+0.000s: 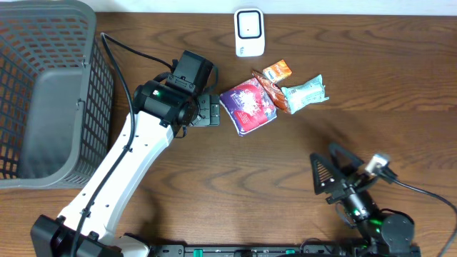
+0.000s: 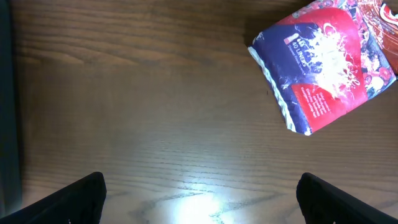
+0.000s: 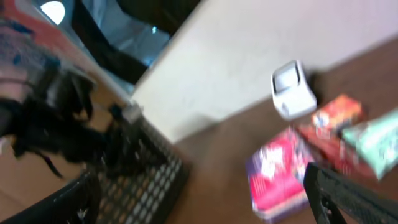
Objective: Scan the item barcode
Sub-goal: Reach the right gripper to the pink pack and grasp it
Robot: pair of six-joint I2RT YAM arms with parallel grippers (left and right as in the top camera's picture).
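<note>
The left end effector (image 1: 213,111) sits just beside a purple packet (image 1: 248,106) on the tabletop (image 1: 400,64), white scanner (image 1: 249,32) beyond, grey basket (image 1: 43,28) well apart.

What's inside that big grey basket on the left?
Nothing that shows: inside the basket only its bare grey floor is visible from overhead. Its far left edge runs out of the picture, so that strip cannot be checked.
</note>
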